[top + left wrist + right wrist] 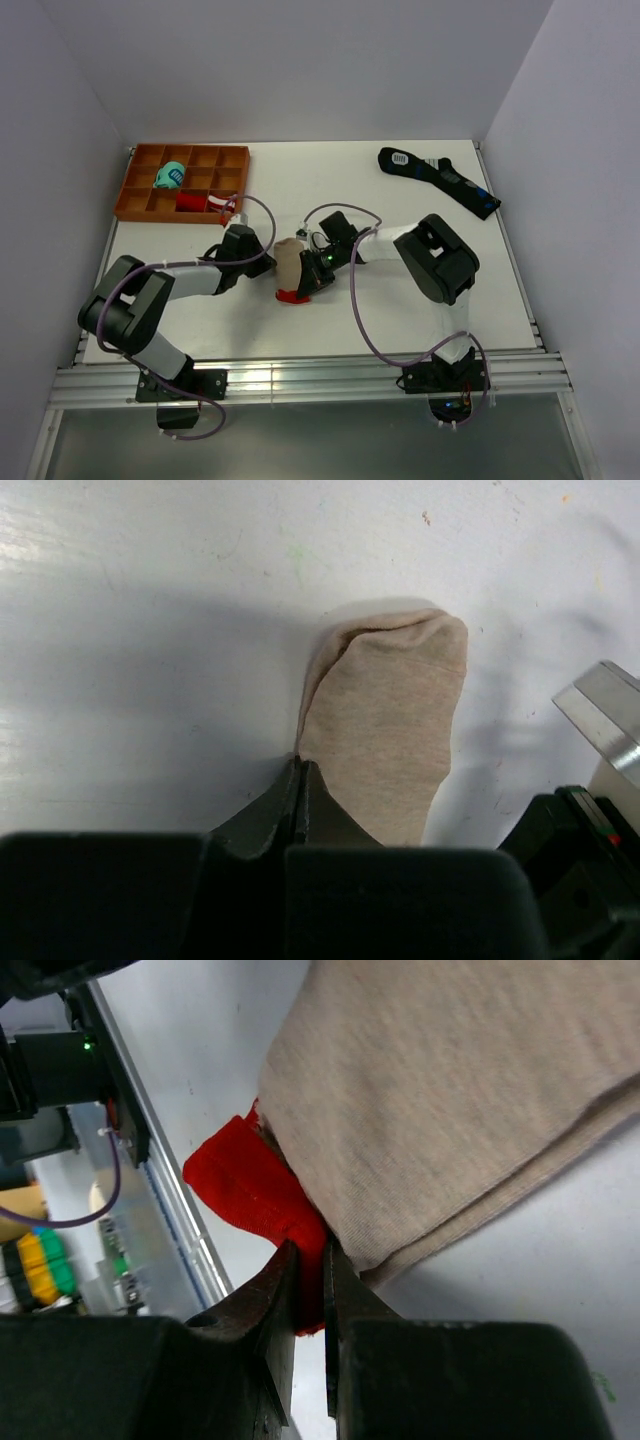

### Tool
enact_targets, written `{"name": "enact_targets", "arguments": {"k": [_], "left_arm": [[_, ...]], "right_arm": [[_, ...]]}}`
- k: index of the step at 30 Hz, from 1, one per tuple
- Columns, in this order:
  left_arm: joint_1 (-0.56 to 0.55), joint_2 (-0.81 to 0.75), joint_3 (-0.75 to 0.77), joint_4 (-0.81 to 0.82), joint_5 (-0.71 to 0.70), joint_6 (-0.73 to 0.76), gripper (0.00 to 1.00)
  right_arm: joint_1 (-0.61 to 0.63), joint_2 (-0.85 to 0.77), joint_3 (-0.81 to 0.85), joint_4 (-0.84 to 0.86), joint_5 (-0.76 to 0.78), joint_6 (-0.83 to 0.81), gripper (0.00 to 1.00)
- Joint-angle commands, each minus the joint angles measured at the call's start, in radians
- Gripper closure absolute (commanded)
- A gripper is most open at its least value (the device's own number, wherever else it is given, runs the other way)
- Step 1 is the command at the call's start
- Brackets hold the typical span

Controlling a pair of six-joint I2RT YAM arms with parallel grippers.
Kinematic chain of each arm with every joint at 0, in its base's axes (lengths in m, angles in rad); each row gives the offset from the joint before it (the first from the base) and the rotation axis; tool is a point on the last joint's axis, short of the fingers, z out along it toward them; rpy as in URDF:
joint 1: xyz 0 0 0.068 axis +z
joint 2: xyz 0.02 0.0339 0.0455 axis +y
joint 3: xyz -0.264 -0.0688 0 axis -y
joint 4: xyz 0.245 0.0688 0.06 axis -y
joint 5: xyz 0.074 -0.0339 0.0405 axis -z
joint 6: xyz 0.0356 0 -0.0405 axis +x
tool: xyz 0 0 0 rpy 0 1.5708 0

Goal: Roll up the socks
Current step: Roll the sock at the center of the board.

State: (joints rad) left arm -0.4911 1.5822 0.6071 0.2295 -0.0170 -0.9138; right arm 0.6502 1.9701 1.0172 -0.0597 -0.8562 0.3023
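Items recorded, one counter [400, 205]:
- Orange divided tray [128, 186]: one.
- Rolled bundles in the tray: three, being one teal bundle [169, 178], one red bundle and one red-and-white bundle [200, 202].
- Black sock [440, 180]: one.
- Tan socks [290, 260], red at one end: one folded lot; the socks within could not be counted.
- Arms: two, each with one pincer, the left pincer [300, 772] and the right pincer [325, 1260].

Overhead view looks down; both wrist views closely share the socks [290, 262].
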Motion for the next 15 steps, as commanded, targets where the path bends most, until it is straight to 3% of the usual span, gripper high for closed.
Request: {"name": "enact_targets", "arguments": {"k": [1, 7, 11, 15], "left_arm": [[0.006, -0.013, -0.066, 0.000, -0.035, 0.050, 1.00], [0.005, -0.099, -0.153, 0.100, -0.027, 0.072, 0.86], [0.006, -0.152, -0.204, 0.181, -0.003, 0.090, 0.67], [0.006, -0.209, -0.222, 0.197, 0.008, 0.093, 0.65]], "right_arm": [[-0.007, 0.073, 0.012, -0.264, 0.085, -0.061, 0.93], [-0.009, 0.096, 0.043, -0.334, 0.126, -0.085, 0.95], [-0.009, 0.093, 0.064, -0.357, 0.144, -0.088, 0.97], [-0.009, 0.079, 0.078, -0.382, 0.157, -0.089, 0.97]]}}
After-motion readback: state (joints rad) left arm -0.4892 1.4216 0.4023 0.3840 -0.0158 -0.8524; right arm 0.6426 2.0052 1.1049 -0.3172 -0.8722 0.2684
